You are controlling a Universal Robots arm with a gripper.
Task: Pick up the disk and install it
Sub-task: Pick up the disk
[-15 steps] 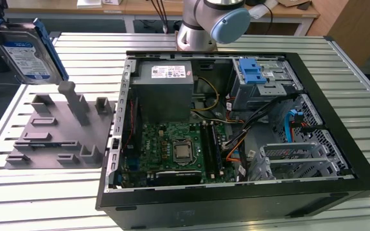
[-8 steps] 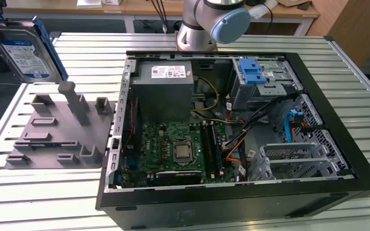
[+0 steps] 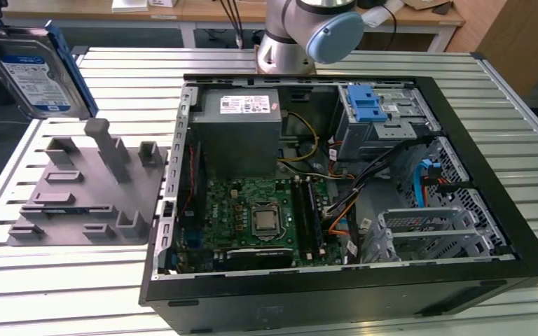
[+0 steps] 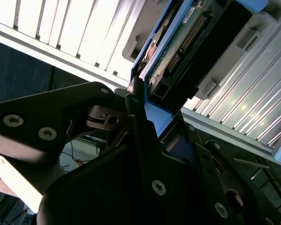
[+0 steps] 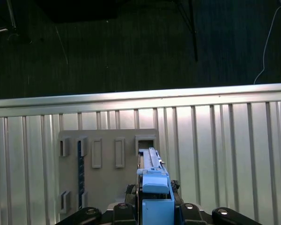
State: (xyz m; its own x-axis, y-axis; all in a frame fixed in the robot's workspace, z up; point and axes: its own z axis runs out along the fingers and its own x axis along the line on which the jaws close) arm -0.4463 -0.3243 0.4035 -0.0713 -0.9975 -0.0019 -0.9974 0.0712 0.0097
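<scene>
The disk (image 3: 36, 70) hung in the air at the upper left of the exterior view, standing on edge with its label facing the camera, well above the grey holder (image 3: 87, 189) on the bench (image 3: 64, 280). In the second wrist view the pincer (image 4: 152, 124) was clenched on the disk (image 4: 187, 42), its dark fingers (image 4: 133, 110) pressed against the blue frame at one end. In the first wrist view the disk (image 5: 152, 178) showed edge-on, with the holder (image 5: 107, 187) lying beyond it.

The step in hand looked like the carry toward the open computer case (image 3: 344, 294), which sat at the centre and right of the exterior view, well apart from the disk. To do it well, the grip probably had to stay firm, since only the plastic frame at one end was clamped and the metal body could lever against it. A steady, level travel would likely suit. The disk would need height to pass the case's near wall. The drive cage (image 3: 428, 224) at the case's lower right looked narrow, so squaring the disk to a slot before lowering seemed wise.
</scene>
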